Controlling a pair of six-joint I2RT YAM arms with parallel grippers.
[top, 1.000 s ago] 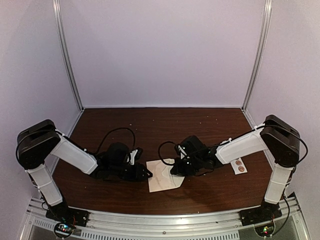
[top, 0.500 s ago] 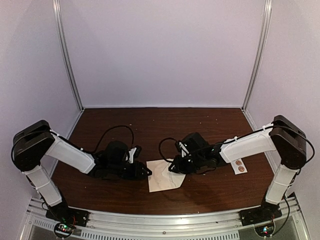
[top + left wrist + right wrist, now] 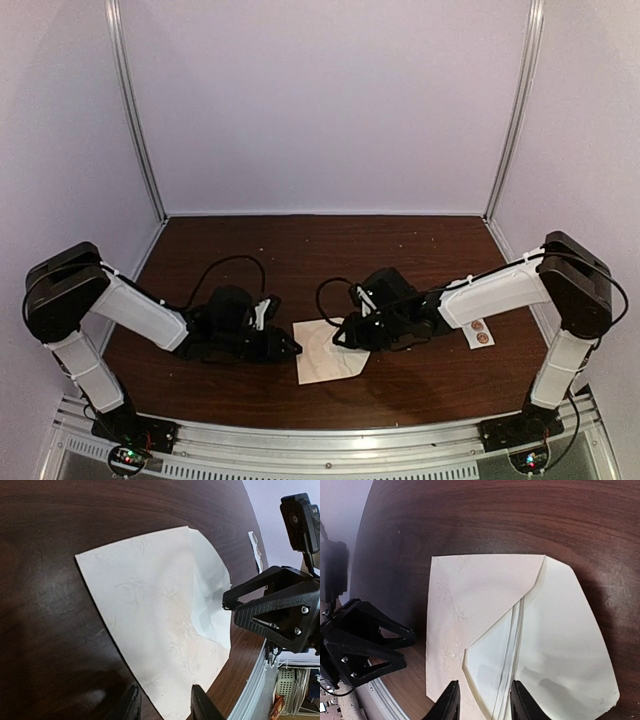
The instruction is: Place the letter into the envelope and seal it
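Now both grippers are spread, and neither is pinching anything.
Envelope lies flat midway along the table's near edge, long axis running roughly far to near. The letter shows white under its patterned face. Left gripper sits just off its left edge. Right gripper is over its right edge and looks nearer, so the next tuck is likely its job.

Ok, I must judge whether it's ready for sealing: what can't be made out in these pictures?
Right wrist view: the small cream-tan paper envelope covers most of the off-white paper letter; how deep it sits is hidden.
Top view: the white sticker strip is too small to read.
Wrist views: the bottom edge cuts off most of the left gripper and right gripper.
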